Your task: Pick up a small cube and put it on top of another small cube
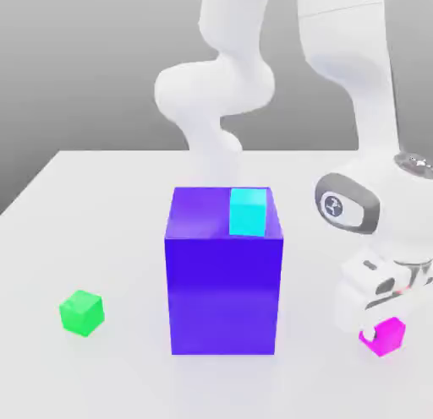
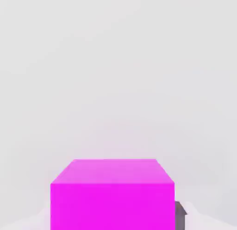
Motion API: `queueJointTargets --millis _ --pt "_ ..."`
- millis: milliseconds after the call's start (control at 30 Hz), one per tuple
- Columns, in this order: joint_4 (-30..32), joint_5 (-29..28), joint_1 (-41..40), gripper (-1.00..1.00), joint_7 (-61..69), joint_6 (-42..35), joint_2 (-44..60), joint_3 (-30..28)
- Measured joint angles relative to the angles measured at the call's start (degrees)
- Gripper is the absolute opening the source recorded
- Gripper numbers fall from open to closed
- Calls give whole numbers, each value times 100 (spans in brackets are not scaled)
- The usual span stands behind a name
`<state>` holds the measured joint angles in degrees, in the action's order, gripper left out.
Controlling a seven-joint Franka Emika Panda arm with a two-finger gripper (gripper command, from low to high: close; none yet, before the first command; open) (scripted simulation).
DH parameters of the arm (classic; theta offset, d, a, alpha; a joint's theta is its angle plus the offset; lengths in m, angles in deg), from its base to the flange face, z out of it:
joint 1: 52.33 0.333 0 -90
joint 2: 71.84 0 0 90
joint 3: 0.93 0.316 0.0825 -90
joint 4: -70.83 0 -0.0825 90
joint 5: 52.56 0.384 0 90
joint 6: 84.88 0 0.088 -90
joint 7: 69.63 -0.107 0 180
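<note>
The small magenta-pink cube [image 1: 387, 338] rests on the white table at the exterior view's right, near the front edge. My gripper [image 1: 380, 326] is lowered right onto it, and the hand covers the cube's upper part. In the hand view the magenta cube [image 2: 112, 196] looms large and very close. The small green cube [image 1: 81, 313] sits on the table at the exterior view's left, far from the gripper, with the big blue-purple block between them.
A large blue-purple block [image 1: 223, 282] stands in the middle of the table [image 1: 101, 198], with a small cyan cube [image 1: 248, 212] on its top at the front right. The arm's white links rise behind the block and above the gripper.
</note>
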<state>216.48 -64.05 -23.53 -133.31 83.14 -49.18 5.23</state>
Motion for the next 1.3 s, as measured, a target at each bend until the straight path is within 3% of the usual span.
queueJointTargets --millis 200,300,833,1000,1300 --pt "205 471 -264 -100 360 -751 -958 367" --pt "-25 661 -453 -100 882 -884 -1242 511" --pt "488 1154 -4484 -100 5884 -1398 -2770 -1713" --pt "1234 883 -5020 -100 5819 -1447 -2816 -2131" --pt "1255 1642 -5002 -100 6353 -521 -1794 -2048"
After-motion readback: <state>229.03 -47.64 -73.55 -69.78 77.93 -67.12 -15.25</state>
